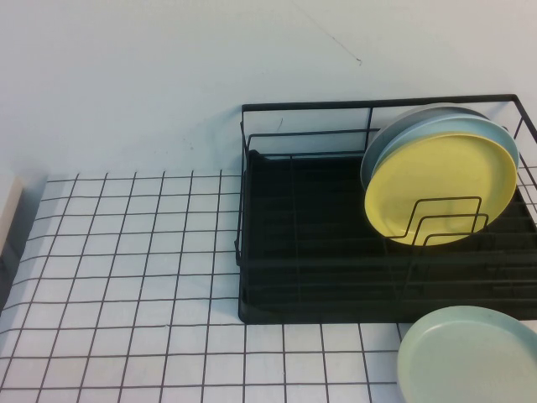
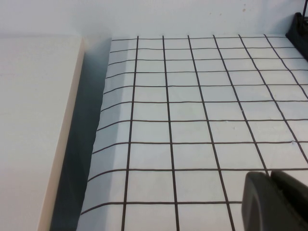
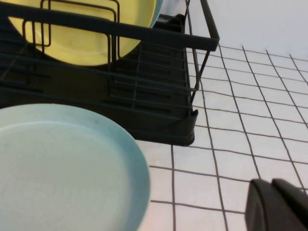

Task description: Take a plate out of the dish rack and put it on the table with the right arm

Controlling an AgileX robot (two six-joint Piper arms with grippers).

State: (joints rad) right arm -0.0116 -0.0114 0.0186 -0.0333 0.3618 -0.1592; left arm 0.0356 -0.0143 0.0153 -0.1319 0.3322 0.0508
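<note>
Your plate (image 1: 440, 186) is the yellow one, standing on edge at the right end of the rack (image 1: 294, 227), leaning back against a blue plate (image 1: 495, 134) with a grey one behind that. Wire loops (image 1: 443, 220) cross the lower part of its face, so it has to come up and out, not straight forward.

Judge it as stiff and light to moderate in weight, with a smooth matte surface that may slip in a pinch. It could chip or crack if knocked on the wires. The upper rim is bare and clear of the loops; take hold there, one finger in front and one behind, and expect the blue plate behind to crowd the rear finger.

A mint-green plate (image 1: 474, 353) already lies flat on the desk (image 1: 126, 277) just in front of the rack's right end, so set down on the open grid to the left.

The right hand (image 3: 279, 206) hangs low over the desk near that green plate, holding nothing; I cannot tell how far open it is. The left hand (image 2: 274, 201) sits over the desk's left side, well apart, likewise empty, opening unclear.
</note>
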